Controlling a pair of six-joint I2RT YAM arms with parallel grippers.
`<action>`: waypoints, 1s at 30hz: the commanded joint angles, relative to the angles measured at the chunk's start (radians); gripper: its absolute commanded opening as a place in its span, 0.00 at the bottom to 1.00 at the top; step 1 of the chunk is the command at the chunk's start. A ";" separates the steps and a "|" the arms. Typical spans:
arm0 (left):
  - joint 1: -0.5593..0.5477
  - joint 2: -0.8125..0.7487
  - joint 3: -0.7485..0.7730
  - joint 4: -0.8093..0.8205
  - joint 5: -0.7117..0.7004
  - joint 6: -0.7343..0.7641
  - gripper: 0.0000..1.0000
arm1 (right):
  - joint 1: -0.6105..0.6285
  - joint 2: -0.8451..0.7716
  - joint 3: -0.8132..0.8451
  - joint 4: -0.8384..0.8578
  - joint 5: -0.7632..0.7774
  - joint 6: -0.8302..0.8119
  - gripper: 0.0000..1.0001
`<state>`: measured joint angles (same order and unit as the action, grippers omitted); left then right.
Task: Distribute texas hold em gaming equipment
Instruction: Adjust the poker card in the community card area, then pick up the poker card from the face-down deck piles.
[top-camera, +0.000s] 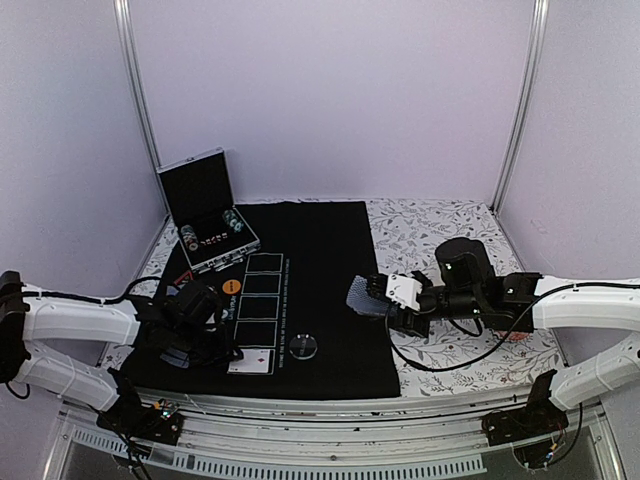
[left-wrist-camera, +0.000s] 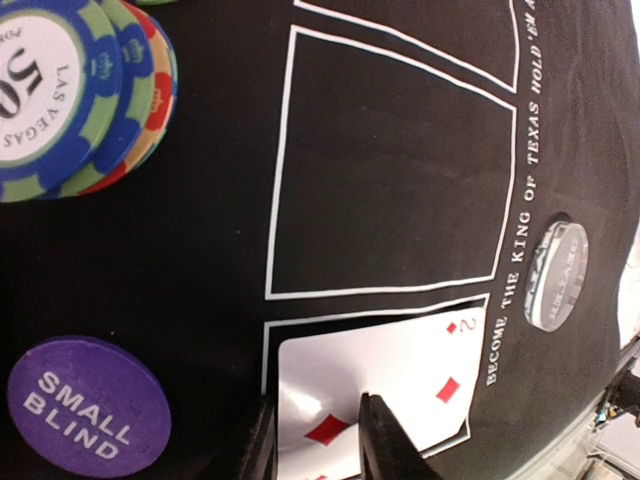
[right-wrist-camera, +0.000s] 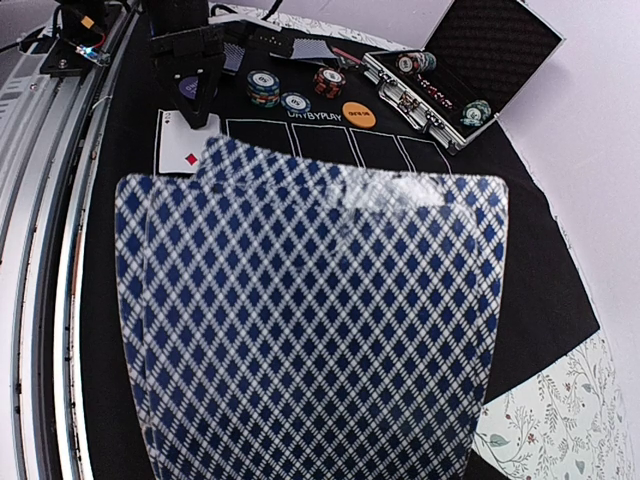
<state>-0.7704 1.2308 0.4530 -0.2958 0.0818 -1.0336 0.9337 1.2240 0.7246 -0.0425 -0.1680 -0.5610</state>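
**Item 1:** face-up diamond card (left-wrist-camera: 400, 390).
- **Location:** nearest printed box of the black mat (left-wrist-camera: 390, 170), toward 6 o'clock in the top view.
- **Handling:** probably light, thin, springy and slick. It lies flat, so a lifted or slid edge is the likely hold.
- **Left gripper (left-wrist-camera: 318, 440):** jaws narrowly apart over the card's end.

**Item 2:** card stack (right-wrist-camera: 320, 330), lattice backs.
- **Location:** at the mat's 3 o'clock edge, raised off the surface.
- **Right gripper (top-camera: 380, 300):** clamped on one end of the stack.
- **Handling:** liable to fan or slip.
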 joint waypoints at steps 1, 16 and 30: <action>-0.001 -0.010 0.028 -0.051 -0.040 0.038 0.31 | -0.005 0.004 0.014 0.002 -0.013 0.000 0.51; -0.032 -0.116 0.341 0.088 0.133 0.386 0.62 | 0.060 0.140 0.125 0.029 -0.050 -0.008 0.51; -0.111 0.011 0.397 0.244 0.275 0.462 0.98 | 0.126 0.310 0.244 0.068 -0.096 -0.016 0.51</action>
<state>-0.8574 1.2118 0.8124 -0.0998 0.3042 -0.6155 1.0492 1.5097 0.9237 -0.0128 -0.2325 -0.5674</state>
